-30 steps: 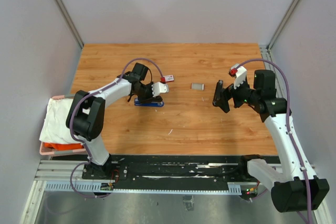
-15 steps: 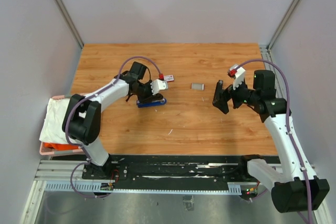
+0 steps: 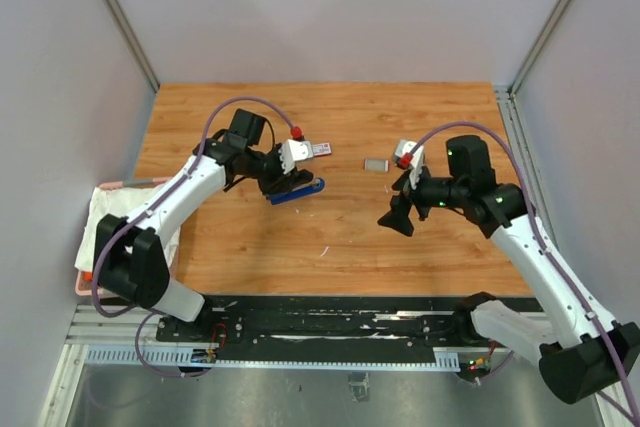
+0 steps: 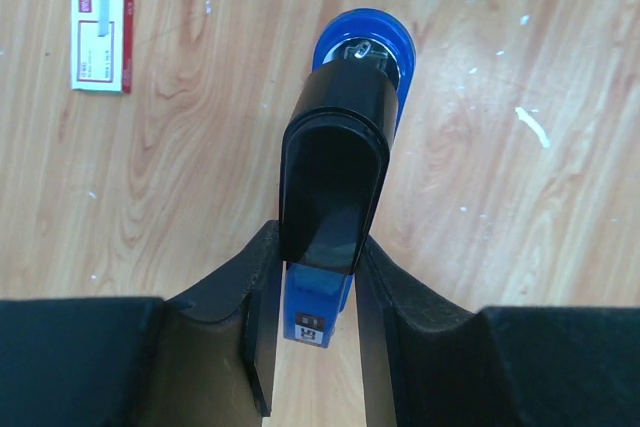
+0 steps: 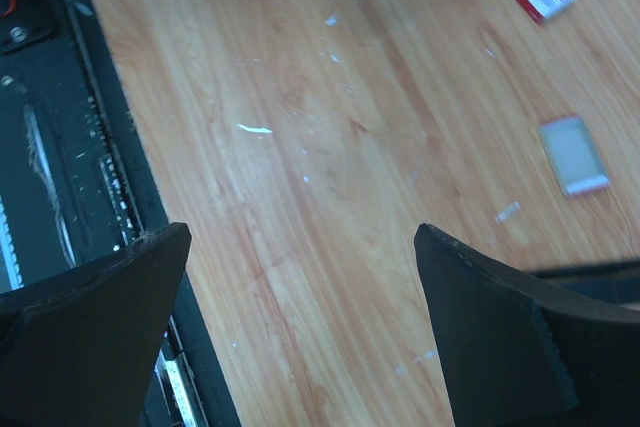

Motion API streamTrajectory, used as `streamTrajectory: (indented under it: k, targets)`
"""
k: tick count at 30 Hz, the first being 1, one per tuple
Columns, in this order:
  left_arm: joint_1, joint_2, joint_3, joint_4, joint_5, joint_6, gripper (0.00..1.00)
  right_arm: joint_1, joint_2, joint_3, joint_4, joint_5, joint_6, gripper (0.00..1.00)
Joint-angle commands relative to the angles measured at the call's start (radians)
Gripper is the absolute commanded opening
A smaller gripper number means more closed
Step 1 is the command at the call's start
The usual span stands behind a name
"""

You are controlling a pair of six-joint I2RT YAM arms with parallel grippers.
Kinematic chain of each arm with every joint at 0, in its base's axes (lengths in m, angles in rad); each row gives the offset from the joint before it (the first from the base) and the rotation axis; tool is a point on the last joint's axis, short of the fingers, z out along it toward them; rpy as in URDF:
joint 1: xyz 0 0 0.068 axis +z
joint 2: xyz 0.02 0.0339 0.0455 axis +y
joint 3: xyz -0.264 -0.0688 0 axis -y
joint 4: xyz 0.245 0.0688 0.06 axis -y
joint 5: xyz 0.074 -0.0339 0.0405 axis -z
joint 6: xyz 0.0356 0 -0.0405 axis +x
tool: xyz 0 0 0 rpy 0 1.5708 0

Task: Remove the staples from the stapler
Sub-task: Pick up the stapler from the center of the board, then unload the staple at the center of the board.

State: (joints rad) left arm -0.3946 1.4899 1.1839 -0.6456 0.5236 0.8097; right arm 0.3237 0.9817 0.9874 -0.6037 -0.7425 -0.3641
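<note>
The left gripper (image 3: 288, 181) has swung the blue-and-black plastic stapler (image 3: 299, 191) rightward and askew, while the right gripper (image 3: 397, 217) has come leftward and nearer.

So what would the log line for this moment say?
left tool: shut on blue stapler | right tool: open, empty, above table | red-and-white box: on table

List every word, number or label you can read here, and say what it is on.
No text can be read.
Box: there is print on its white face, but it is too small to read.
Stapler: a white sticker at its near end has dark marks, too blurred to read.
Nothing else in view shows any writing.
</note>
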Motion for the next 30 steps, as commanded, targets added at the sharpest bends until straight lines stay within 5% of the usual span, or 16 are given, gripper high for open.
streamTrajectory:
  k: [1,7,14,17,30]
  targets:
    - [0.001,-0.072,0.040,-0.057,0.127,-0.046,0.00,0.175,0.066,0.087,-0.016,0.053,-0.089,0.97]
    - [0.000,-0.121,0.042,-0.108,0.197,-0.064,0.00,0.255,0.202,0.162,0.073,0.046,-0.066,0.93]
    - [-0.018,-0.141,0.017,-0.106,0.221,-0.087,0.00,0.273,0.374,0.232,0.201,0.021,0.140,0.87]
    - [-0.025,-0.146,-0.011,-0.061,0.216,-0.125,0.00,0.274,0.460,0.236,0.245,-0.025,0.214,0.78]
    - [-0.044,-0.161,-0.079,0.073,0.149,-0.192,0.00,0.270,0.644,0.264,0.339,-0.280,0.506,0.69]
